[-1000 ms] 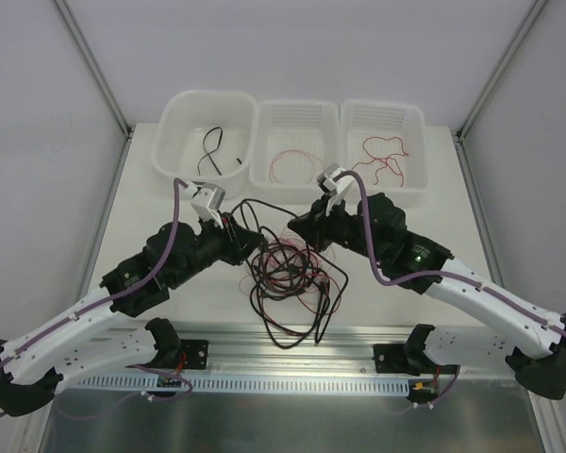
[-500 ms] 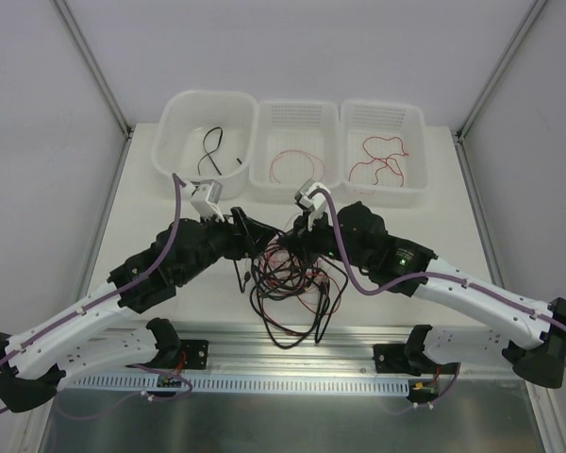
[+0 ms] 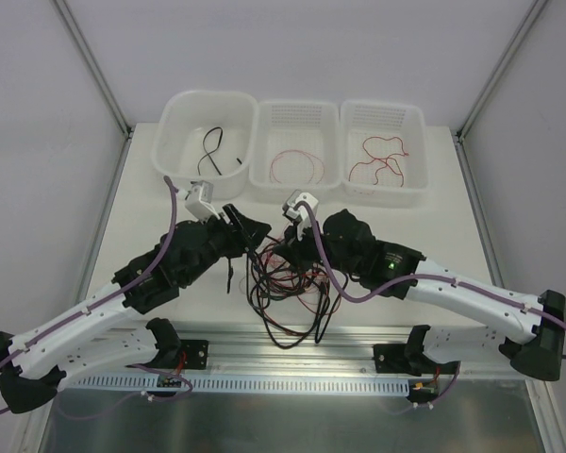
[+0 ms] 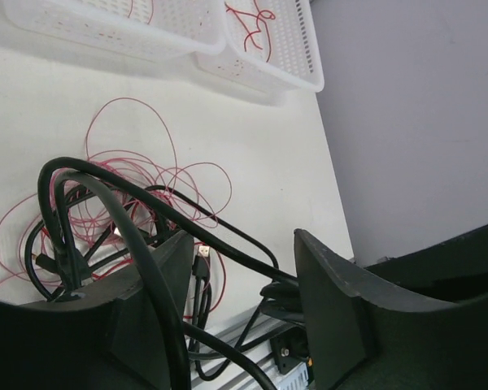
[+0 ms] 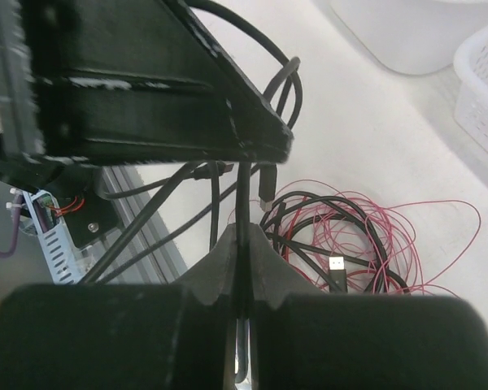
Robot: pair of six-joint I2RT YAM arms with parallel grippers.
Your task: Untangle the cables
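Knotted cables (image 3: 285, 276), one strand pinched
Overhead: heaped on the worktop (image 3: 443, 226). Left wrist: left gripper (image 4: 240, 244) wide apart, holding nothing, loops crossing beyond its gap. Right wrist: right gripper (image 5: 242, 237) clamped on, seemingly, one black cable (image 5: 242, 191); could cinch the knot if pulled.

My right claw (image 5: 241, 240) swallows the black cable (image 5: 242, 195) below the fingertips, hiding its lower run. A dark blurred bar (image 5: 130, 81) blocks that view's upper left. From above, the tangle (image 3: 288, 283) has strands too fine for me to tell apart.

Overhead camera looks down; wrist cameras (close, low) share the cables (image 3: 283, 278).
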